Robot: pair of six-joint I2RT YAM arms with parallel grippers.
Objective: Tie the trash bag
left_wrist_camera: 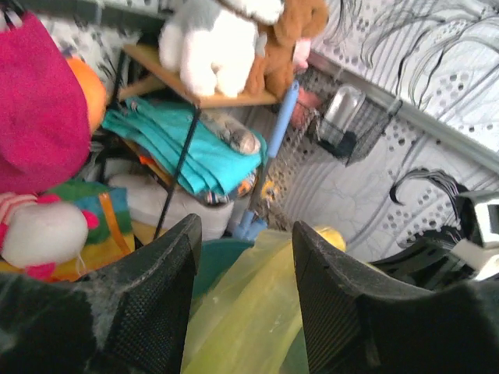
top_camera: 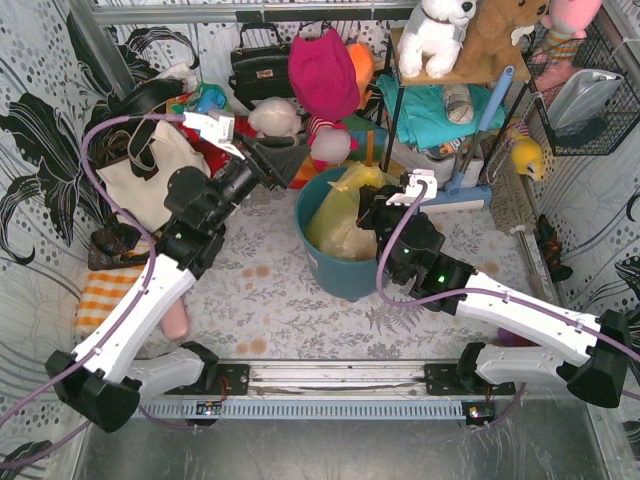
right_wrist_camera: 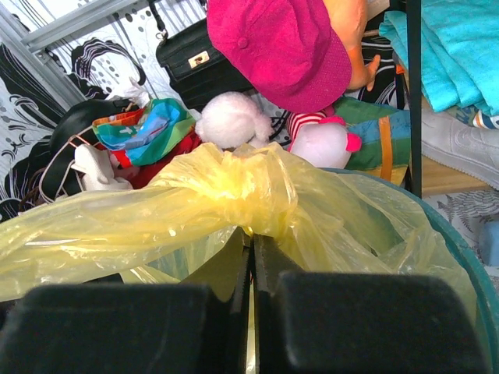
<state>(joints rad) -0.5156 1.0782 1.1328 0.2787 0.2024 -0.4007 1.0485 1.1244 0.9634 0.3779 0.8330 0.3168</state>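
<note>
Looks like a staged household clutter corner inside a robot lab cell: printed floral cloth walls [top_camera: 40, 130], metal mounting rail [top_camera: 340, 378] along the tabletop [top_camera: 262, 312] edge, plush toys [top_camera: 437, 35] on a small shelf [top_camera: 468, 76], black handbag [top_camera: 258, 68], wire basket [top_camera: 585, 100].

My table [top_camera: 260, 300] is covered in a grey leaf-patterned cloth. A teal bin [top_camera: 335, 275] stands on it near the middle. A cream tote bag [top_camera: 150, 180] sits toward the far left corner, and an orange-striped cloth [top_camera: 105, 295] lies at the left edge.
</note>
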